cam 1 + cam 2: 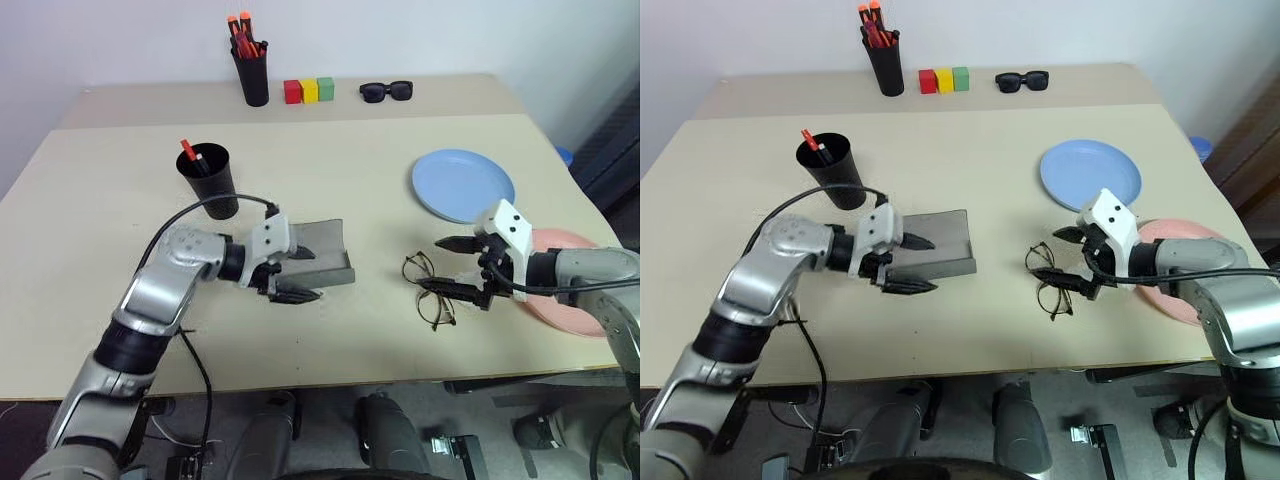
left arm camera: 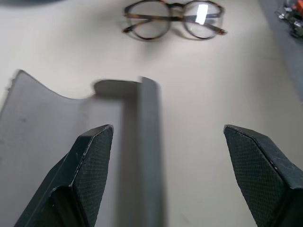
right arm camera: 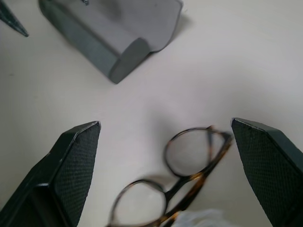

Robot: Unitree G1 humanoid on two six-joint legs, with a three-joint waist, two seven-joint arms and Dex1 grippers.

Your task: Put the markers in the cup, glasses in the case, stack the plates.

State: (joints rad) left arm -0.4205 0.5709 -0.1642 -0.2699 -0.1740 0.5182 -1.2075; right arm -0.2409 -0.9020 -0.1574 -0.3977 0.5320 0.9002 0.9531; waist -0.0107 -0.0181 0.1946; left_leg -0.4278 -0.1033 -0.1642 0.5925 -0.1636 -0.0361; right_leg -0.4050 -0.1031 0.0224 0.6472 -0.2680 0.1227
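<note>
The wide black cup (image 1: 212, 182) stands left of centre with a red-ended marker (image 1: 188, 151) sticking out of it. The grey case (image 1: 328, 255) lies open mid-table, nothing inside. My left gripper (image 1: 312, 274) is open at the case's left end, holding nothing; the left wrist view looks past its fingers (image 2: 92, 156) over the case (image 2: 47, 118) to the glasses (image 2: 173, 19). The thin-framed glasses (image 1: 428, 290) lie right of the case. My right gripper (image 1: 433, 264) hangs open just above them, fingers either side. The blue plate (image 1: 463, 185) sits behind; the pink plate (image 1: 575, 300) is partly under my right arm.
At the back edge stand a narrow black pen holder (image 1: 252, 75) with orange-capped markers, red, yellow and green blocks (image 1: 308, 91), and dark sunglasses (image 1: 386, 91). A black cable loops over my left forearm. The table's front edge runs close below both grippers.
</note>
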